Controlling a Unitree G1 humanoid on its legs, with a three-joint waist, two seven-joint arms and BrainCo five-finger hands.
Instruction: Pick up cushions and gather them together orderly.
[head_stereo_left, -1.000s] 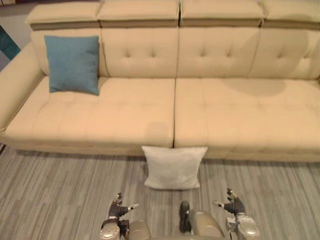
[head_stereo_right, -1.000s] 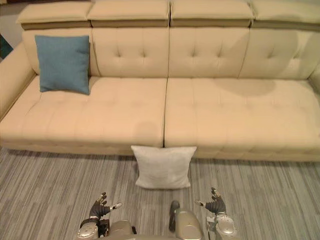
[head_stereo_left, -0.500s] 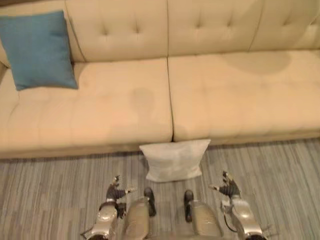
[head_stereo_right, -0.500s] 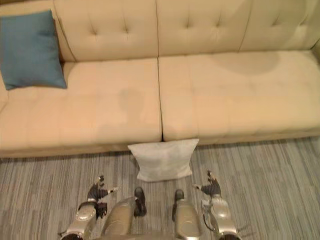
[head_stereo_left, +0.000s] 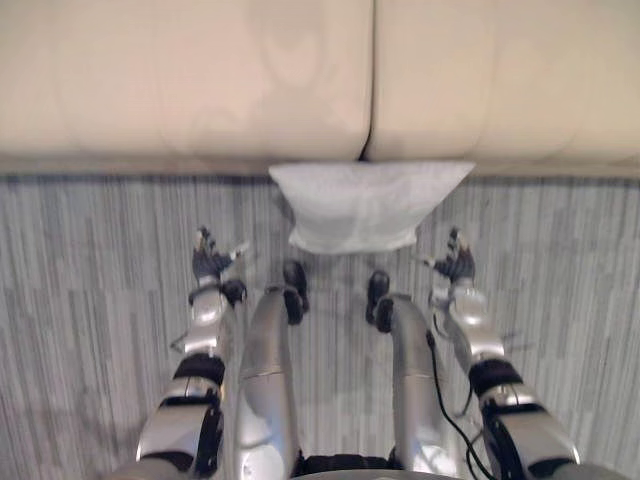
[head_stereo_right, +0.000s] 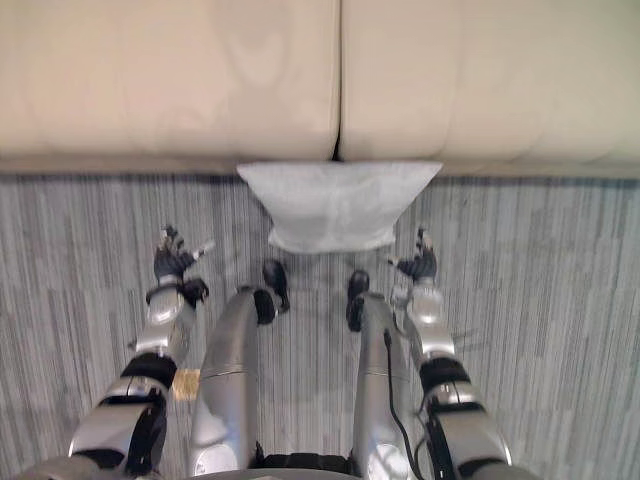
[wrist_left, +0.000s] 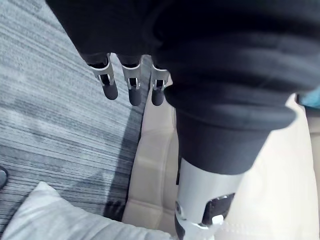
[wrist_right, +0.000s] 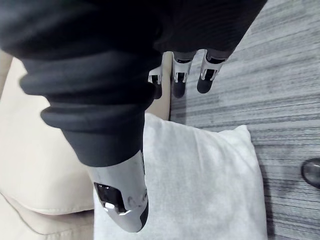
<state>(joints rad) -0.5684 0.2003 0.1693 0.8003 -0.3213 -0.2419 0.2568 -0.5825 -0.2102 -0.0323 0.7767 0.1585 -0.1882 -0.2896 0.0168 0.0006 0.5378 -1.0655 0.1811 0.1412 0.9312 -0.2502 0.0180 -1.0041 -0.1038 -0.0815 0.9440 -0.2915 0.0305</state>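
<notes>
Left robot hand (head_stereo_left: 210, 262) and right robot hand (head_stereo_left: 455, 265) hung low over the striped floor (head_stereo_left: 90, 300), one on each side of the white cushion (head_stereo_left: 365, 205), and neither touched it. Each had its fingers straight and parted from the thumb, with nothing held. The wrist views agreed: the left fingers (wrist_left: 131, 90) pointed toward the sofa's base, and the right fingers (wrist_right: 180, 82) reached out above the cushion's edge. The cushion stood on the floor, leaning back against the front of the beige sofa (head_stereo_left: 200, 90), right under the seam between its two seats.

The likeliest trouble, as I judged it, was an uneven squeeze. The right robot hand sat nearer the cushion than the left. If it arrived first, it would shove the soft cushion sideways along the sofa or tip it flat instead of trapping it. A pinch on one corner alone would let the filling sag, and the cover could slide out of smooth fingertips on the lift. Coming in too low could drag fingertips across the floor, and reaching too deep could jam them against the sofa's front. A loose, lopsided hold would also make it hard to set the cushion down squarely beside the others.
</notes>
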